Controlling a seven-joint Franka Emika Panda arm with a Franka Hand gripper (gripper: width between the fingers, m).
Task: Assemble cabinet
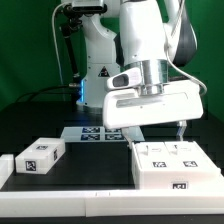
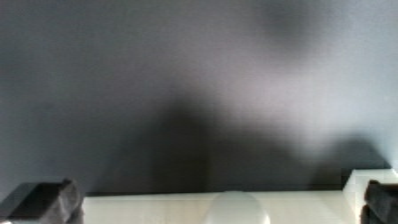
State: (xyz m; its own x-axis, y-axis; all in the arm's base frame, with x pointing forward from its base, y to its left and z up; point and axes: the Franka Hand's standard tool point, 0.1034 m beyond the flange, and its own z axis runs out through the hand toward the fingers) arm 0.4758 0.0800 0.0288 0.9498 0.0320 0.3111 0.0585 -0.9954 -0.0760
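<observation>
The white box-shaped cabinet body (image 1: pixel 176 166) lies on the black table at the exterior view's right, with marker tags on its top and front. A small white drawer-like block (image 1: pixel 41 155) with a tag lies at the exterior view's left. My gripper (image 1: pixel 157 131) hangs just above the body's far edge, jaws spread wide and empty. In the wrist view the gripper (image 2: pixel 205 206) shows one dark finger (image 2: pixel 36 205) at each side, with the body's white surface (image 2: pixel 160 208) between them. I cannot tell whether the fingers touch it.
The marker board (image 1: pixel 92 133) lies flat behind the parts, partly under my hand. A low white rim (image 1: pixel 60 205) runs along the table's near edge. Another white piece (image 1: pixel 5 166) shows at the far left edge. The robot base stands behind.
</observation>
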